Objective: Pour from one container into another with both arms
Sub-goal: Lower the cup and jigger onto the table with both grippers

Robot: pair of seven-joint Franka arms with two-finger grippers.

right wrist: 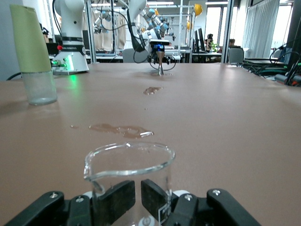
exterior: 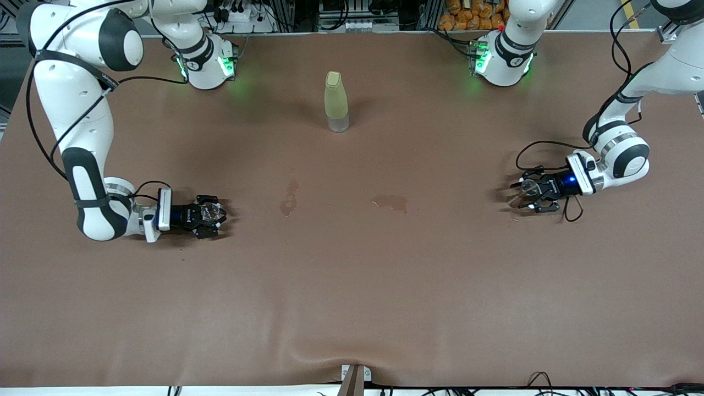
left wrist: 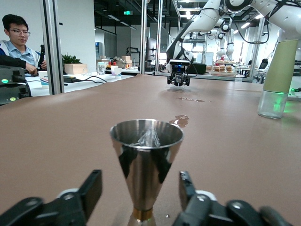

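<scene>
The metal cone cup (left wrist: 146, 165) stands upright on the table (exterior: 352, 286) at the left arm's end, between the spread fingers of the left gripper (exterior: 525, 195), which flank it without touching, so it looks set down. At the right arm's end, the right gripper (exterior: 212, 215) pinches the clear glass beaker (right wrist: 128, 176) low over the table. Two wet patches (exterior: 389, 202) and a capped bottle (exterior: 336, 102) lie between them.

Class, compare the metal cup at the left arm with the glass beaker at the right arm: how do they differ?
The metal cup is shiny, opaque and cone-shaped on a narrow foot; the glass beaker is clear, straight-walled, with a pouring lip. The left end effector stands open around the cup; the right end effector is shut on the beaker. Both stand upright.
</scene>
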